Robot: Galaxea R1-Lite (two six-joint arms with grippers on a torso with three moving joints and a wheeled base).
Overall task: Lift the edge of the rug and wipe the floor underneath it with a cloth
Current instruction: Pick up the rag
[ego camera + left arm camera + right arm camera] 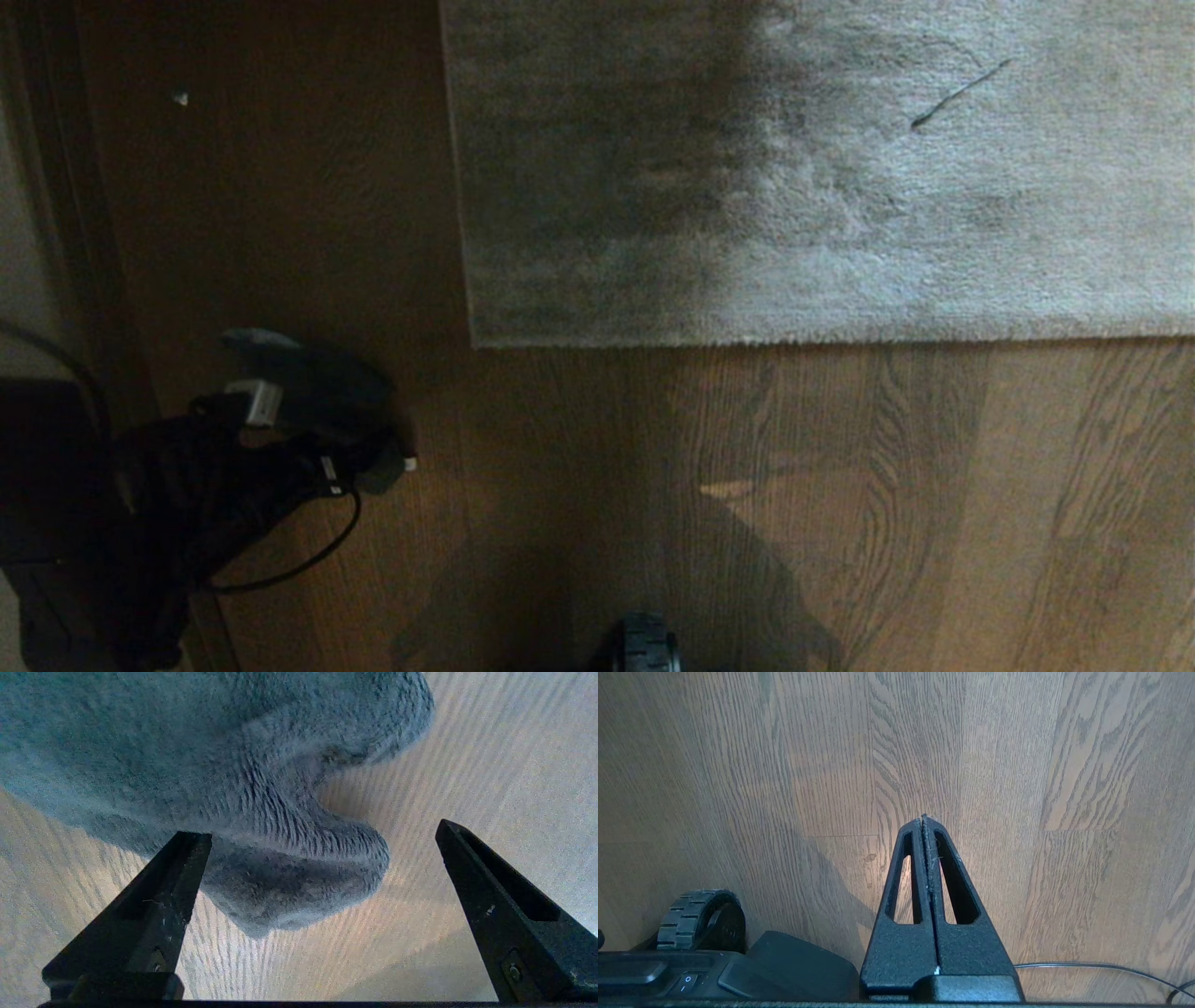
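While the cloth (261, 812) lies crumpled on the floor (490, 756), my left wrist view shows a rounded fold of it bulging toward me, partly between the spread fingers (154, 905) of the left gripper (322, 833). The jaws stand as wide as they go and grip nothing yet. In the head view the gripper (308, 392) sits low at the left, well apart from the rug edge (747, 341), which lies flat across the boards with its square corner nearest that arm.

I judge the step in hand to be picking up the cloth. To do it well, I'd bring the gripper in until that near fold sits deep between the fingers, centre it, since it now lies closer to one finger, then close on a thick bunch, not a loose fringe. I'd keep the tips just off the wood so they don't scrape.

The right gripper (923, 819) hangs parked over bare floor, fingers pressed together, empty, beside the base's wheel (698, 917).
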